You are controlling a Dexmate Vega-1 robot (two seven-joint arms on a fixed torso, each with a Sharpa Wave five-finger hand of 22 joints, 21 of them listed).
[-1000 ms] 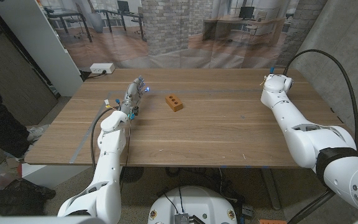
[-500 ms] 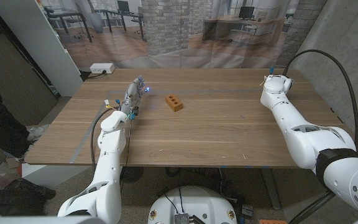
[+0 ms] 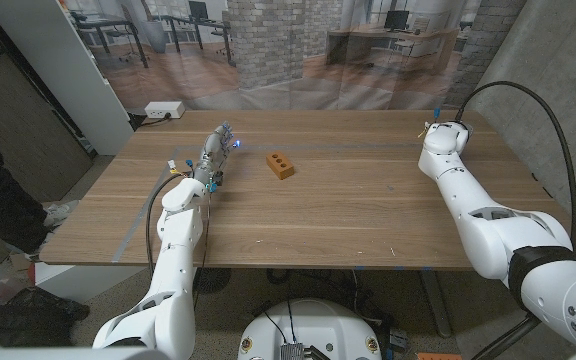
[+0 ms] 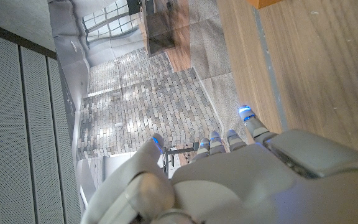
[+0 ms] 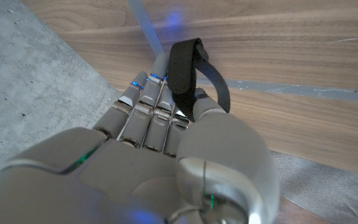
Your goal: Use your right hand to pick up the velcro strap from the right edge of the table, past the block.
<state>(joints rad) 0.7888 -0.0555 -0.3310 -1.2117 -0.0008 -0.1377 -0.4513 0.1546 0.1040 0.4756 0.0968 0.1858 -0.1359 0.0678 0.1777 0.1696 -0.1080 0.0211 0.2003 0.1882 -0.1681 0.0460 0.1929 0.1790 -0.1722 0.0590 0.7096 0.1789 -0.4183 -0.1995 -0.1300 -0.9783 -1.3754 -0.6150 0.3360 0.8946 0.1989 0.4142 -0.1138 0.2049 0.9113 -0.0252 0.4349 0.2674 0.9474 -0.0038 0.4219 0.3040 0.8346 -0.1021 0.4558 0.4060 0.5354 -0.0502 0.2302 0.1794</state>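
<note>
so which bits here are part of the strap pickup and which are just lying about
Part of the job:
- velcro strap, black, pinched in the right hand
- orange block, the landmark on the table

Just lying about:
- left hand, holding nothing
- white box on the table's far left corner

Premises: a robot test space, not a working office. The wooden table [image 3: 348, 200] stands before a printed backdrop [image 3: 298, 50] showing brick columns and office desks (its folds are visible, so it is a hanging sheet, not a real room). Grey concrete-look panel [image 3: 558, 70] at right, loose black cable [image 3: 558, 130], white power box [image 3: 163, 109] on the table's far left corner.
</note>
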